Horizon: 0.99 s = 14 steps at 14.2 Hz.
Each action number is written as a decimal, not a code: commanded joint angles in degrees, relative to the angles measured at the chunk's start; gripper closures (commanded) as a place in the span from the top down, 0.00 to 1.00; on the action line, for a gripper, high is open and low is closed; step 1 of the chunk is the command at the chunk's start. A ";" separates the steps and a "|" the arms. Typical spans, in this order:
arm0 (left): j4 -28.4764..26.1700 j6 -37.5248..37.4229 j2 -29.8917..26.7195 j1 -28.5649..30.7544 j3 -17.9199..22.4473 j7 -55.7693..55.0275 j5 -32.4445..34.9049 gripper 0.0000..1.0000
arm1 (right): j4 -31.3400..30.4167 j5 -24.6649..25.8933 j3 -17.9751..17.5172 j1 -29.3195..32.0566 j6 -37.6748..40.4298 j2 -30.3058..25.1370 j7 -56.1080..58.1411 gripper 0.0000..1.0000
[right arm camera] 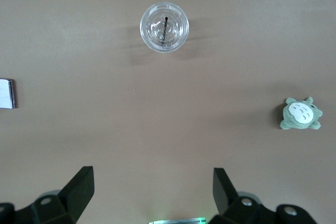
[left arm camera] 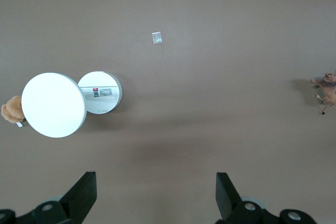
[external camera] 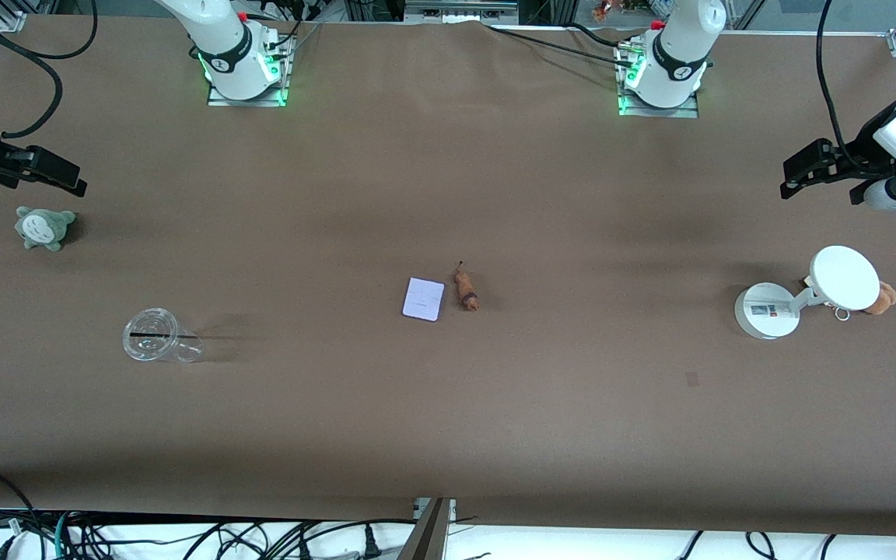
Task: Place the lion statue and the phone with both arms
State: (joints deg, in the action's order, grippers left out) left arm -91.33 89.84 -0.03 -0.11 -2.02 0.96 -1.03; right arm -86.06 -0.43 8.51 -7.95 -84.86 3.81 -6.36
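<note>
The phone, a pale lavender-white slab, lies flat at the middle of the table. The lion statue, tiny and orange-brown, lies right beside it toward the left arm's end. My left gripper is open and empty over bare table at the left arm's end. Its wrist view shows its open gripper and the lion statue at the frame's edge. My right gripper is open and empty over bare table at the right arm's end. Its wrist view shows its open gripper and a sliver of the phone.
A round white stand with a tan plush toy beside it is at the left arm's end. A grey-green plush toy and a clear lidded cup with a straw are at the right arm's end.
</note>
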 commanded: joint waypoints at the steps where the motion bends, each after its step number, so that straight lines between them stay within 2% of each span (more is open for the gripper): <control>1: 1.16 -1.08 0.03 -0.33 -0.36 -0.87 1.30 1.00 | 1.07 -0.19 -0.51 0.74 0.22 0.32 0.03 1.00; 14: 1.07 -1.68 1.52 -0.33 -0.27 -1.22 1.12 1.00 | 1.07 -0.19 -0.51 0.83 0.22 0.32 0.03 1.00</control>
State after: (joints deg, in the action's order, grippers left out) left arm -91.21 89.70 0.84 -0.37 -2.27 0.41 -1.03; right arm -86.06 -0.43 8.51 -7.83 -84.86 3.81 -6.36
